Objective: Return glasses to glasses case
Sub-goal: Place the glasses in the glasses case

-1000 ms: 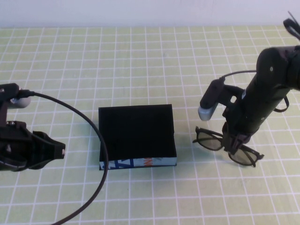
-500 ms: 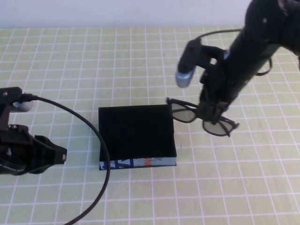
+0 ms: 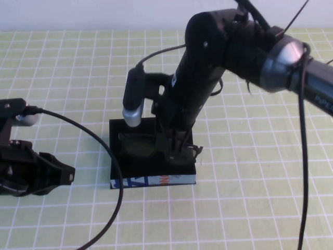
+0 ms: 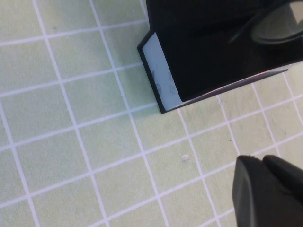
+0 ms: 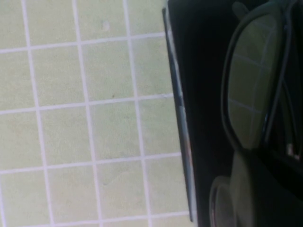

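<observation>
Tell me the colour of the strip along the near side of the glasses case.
Light blue with dark blue and orange print, on the black glasses case. It shows best in the high view.

A table (image 3: 62,73) fills nearly everything in front of me, covered in a pale yellow-green surface ruled with thin white lines into a regular grid of squares. The lines run straight and even across the whole top. Along the far edge of the table, a plain whitish wall (image 3: 104,14) rises as a flat, unmarked band. The light is soft and even, throwing only faint shadows on the covering. Close up, the green squares show slight mottling and a tiny pale speck (image 4: 186,157) sits inside one of them.
</observation>
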### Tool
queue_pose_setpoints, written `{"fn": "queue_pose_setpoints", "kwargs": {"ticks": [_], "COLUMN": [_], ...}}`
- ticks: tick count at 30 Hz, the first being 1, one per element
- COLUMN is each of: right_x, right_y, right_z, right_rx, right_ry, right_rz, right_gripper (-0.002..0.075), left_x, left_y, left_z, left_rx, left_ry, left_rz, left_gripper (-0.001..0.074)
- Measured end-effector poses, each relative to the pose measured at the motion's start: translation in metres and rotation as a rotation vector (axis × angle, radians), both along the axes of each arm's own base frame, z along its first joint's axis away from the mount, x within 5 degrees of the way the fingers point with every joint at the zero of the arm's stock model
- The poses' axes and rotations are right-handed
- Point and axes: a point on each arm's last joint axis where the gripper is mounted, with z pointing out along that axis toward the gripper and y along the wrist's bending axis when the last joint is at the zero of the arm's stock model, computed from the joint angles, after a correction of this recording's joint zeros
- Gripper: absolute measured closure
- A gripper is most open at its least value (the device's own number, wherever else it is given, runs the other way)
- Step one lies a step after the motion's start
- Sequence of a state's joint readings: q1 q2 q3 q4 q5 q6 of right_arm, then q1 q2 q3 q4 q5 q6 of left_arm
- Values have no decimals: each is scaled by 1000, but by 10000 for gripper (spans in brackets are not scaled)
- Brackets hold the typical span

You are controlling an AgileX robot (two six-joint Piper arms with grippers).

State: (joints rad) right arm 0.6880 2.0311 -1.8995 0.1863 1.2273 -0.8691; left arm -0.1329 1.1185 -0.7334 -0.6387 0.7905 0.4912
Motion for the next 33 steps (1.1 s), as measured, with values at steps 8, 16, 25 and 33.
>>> {"fn": "queue_pose_setpoints", "kwargs": {"ticks": [8, 16, 25, 33], "right_x": [4, 6, 8, 12], "right_y": [7, 10, 14, 17], "right_z": [-19, -30, -32, -43], "right_rx": [-27, -43, -17, -19], "right_ry": [22, 24, 19, 24], "right_rz": [29, 70, 73, 67], "right_gripper": [727, 727, 727, 727], "left_x": [-2, -2, -2, -2], "left_y": [-1, -1, -1, -1], "left_z": [0, 0, 0, 0], "left_rx": [0, 0, 2, 2], "left_ry": [14, 16, 15, 14], "left_rz": [-13, -14, -20, -20], "left_gripper": [738, 738, 738, 738]}}
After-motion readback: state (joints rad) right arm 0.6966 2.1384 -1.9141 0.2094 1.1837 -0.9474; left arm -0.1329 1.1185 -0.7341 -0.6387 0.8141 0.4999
